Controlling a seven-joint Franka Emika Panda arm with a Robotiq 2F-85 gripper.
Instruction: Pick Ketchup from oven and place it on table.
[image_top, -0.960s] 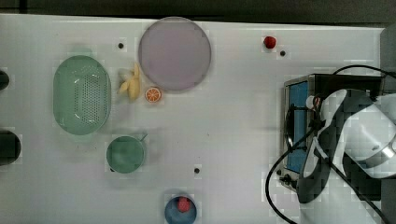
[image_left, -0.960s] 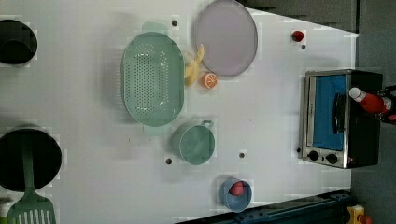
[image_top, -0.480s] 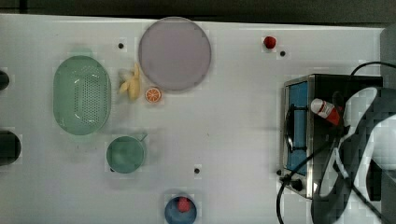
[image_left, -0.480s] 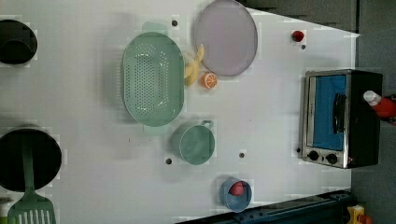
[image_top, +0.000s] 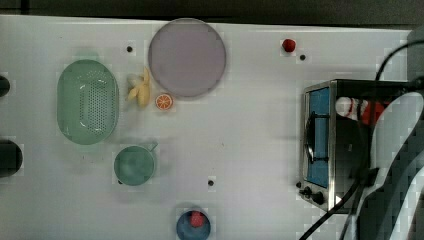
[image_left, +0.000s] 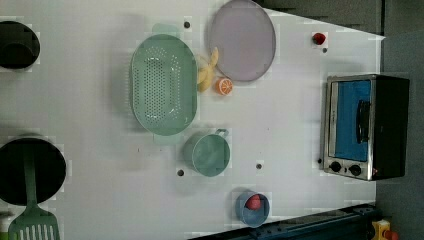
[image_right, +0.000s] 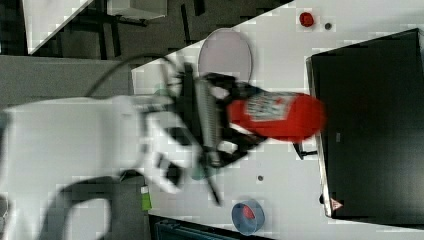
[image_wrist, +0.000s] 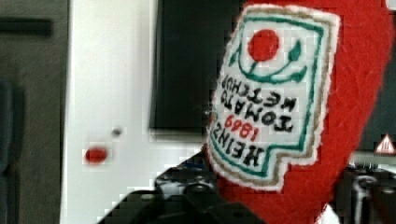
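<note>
far off toward the top view's left from the gripper (image_right: 235, 120): green perforated colander (image_top: 88, 101) lying on the white table (image_top: 250, 125), well apart from the arm. nearer along the table, still well apart from the gripper: peeled banana (image_top: 141, 89) and orange half (image_top: 163, 101) just beside the grey plate (image_top: 187, 57); green mug (image_top: 134, 165) below them in the top view; blue bowl (image_top: 193, 226) holding a small red thing near the top view's bottom edge. small red ball (image_top: 288, 45) near the table's far edge, above the oven (image_top: 327, 145) in the top view, apart from everything else.

closed around the Ketchup (image_right: 275, 116), seen in the right view: black fingers clamped on the cap end of the bottle, red body sticking out past them toward the right view's right, lying level, bottom end overlapping the oven's black top edge in that picture. in the wrist view, plush red bottle close up, white label with green border and upside-down lettering. in the top view, white cap and red body seen over the oven's black top near the white arm (image_top: 395, 165), beside the blue glass door. touching the oven or hanging clear of it: cannot tell.
</note>
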